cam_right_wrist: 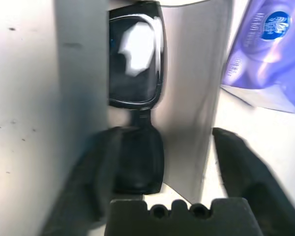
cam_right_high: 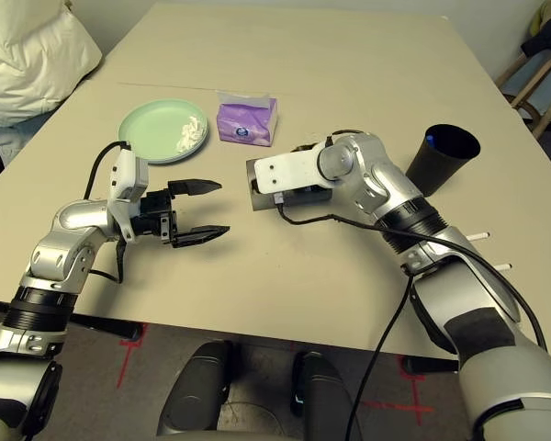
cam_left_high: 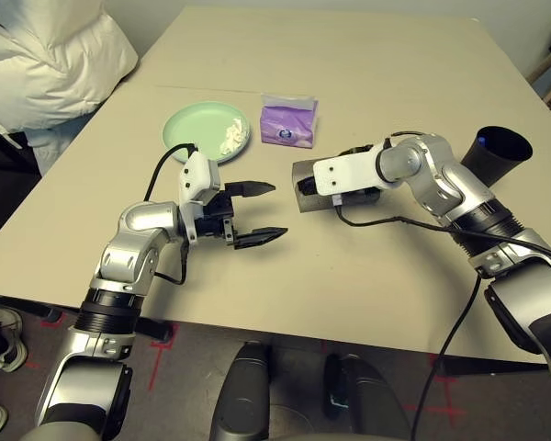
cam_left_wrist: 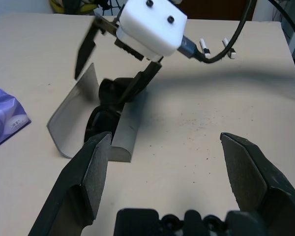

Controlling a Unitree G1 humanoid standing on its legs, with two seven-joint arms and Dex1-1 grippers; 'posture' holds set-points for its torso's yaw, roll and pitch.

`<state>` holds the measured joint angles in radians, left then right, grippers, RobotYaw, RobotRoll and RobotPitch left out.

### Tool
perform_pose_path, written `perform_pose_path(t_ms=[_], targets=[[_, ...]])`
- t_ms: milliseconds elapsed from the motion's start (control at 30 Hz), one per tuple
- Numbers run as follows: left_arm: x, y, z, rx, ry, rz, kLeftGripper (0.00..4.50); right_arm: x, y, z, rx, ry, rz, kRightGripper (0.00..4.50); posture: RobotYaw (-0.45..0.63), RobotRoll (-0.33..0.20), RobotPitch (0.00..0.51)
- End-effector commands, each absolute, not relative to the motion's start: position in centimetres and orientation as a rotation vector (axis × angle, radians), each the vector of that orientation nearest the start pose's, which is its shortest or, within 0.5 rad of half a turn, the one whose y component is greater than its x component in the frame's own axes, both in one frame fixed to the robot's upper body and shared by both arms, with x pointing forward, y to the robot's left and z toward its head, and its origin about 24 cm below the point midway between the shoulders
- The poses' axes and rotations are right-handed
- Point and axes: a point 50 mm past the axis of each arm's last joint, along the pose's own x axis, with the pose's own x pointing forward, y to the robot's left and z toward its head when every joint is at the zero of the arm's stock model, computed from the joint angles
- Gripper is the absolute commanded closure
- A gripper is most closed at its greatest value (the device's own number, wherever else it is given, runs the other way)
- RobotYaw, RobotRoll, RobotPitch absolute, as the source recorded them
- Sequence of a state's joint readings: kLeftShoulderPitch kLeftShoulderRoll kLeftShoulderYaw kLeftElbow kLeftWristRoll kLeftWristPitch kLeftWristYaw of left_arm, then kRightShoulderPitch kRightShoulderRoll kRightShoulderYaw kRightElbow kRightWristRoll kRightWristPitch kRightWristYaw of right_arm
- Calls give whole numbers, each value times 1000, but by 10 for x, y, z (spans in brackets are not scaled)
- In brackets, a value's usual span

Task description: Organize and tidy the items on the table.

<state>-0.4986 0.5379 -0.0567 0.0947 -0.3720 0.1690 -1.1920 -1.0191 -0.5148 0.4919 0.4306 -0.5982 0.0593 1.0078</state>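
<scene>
Our right gripper (cam_right_wrist: 172,162) sits over the open case (cam_left_wrist: 83,123), jaws wide and holding nothing. The sunglasses (cam_right_wrist: 135,73) lie inside the case, between the spread fingers (cam_right_wrist: 246,167); we can't tell whether either finger touches the frame. The case rests mid-counter (cam_left_high: 349,276), lid up.

Our left gripper (cam_left_high: 260,213) hovers just beside the case, pointing across at it, jaws wide and empty, a bare strip of counter between.

Green plate (cam_left_high: 197,129) sits farther back on the left with tissue (cam_left_high: 231,140) on its near-right rim. A purple tissue pack (cam_left_high: 289,122) lies just beside the plate. Black cup (cam_left_high: 494,154) stands on the right, well apart from both jaws, something small and blue inside.
</scene>
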Motion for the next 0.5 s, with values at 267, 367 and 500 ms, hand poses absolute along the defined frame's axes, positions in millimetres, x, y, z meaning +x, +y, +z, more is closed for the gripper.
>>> perform_pose_path(t_ms=[267, 367, 500], targets=[[303, 166, 151, 284, -64, -1282, 0, 364, -147, 243, -1183, 208, 860, 29, 196, 0, 92], [309, 164, 153, 301, -97, -1281, 0, 355, -149, 241, -1013, 110, 948, 29, 165, 0, 92], [316, 156, 158, 292, -133, -1288, 0, 344, -154, 222, -775, 46, 952, 29, 128, 0, 92]])
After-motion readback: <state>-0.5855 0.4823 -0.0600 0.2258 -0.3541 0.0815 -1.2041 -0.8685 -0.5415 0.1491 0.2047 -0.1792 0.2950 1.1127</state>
